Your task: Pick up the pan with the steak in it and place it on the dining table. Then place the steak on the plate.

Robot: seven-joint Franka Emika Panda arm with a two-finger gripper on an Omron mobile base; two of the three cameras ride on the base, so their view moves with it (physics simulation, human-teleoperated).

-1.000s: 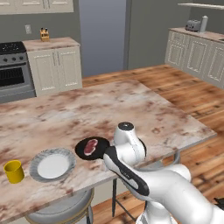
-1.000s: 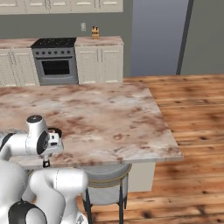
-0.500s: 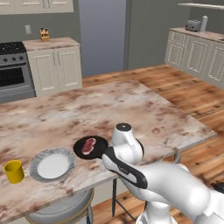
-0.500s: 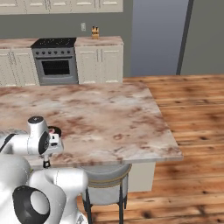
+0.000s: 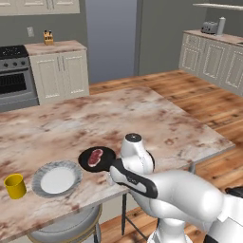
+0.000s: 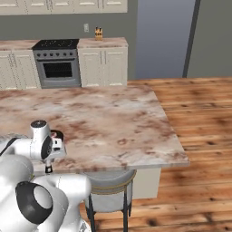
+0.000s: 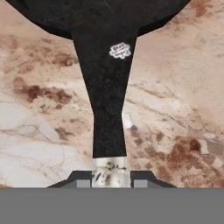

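On the near edge of the island, largest first:
dining table [image 5: 142, 114]: long marbled pink-brown top; it carries the pan, plate and cup along its near-left part; a round stool [image 6: 108, 190] stands under the near edge.
stove [image 6: 58, 63]: against the far wall between cream cabinets, well apart from the table.
plate [image 5: 57, 179]: white with a grey rim, flat on the table, bare, just left of the pan and nearly touching it.
pan [image 5: 97, 158]: black, over the table near its front edge; the handle [image 7: 107, 109] runs back into the gripper.
gripper [image 7: 110, 174]: fingers drawn narrow, clamped on the silver end of the pan handle, one tip on each side.
cup [image 5: 15, 186]: yellow, upright, left of the plate near the table edge.
steak [image 5: 95, 156]: red-pink, lying flat inside the pan, slightly left of its middle.
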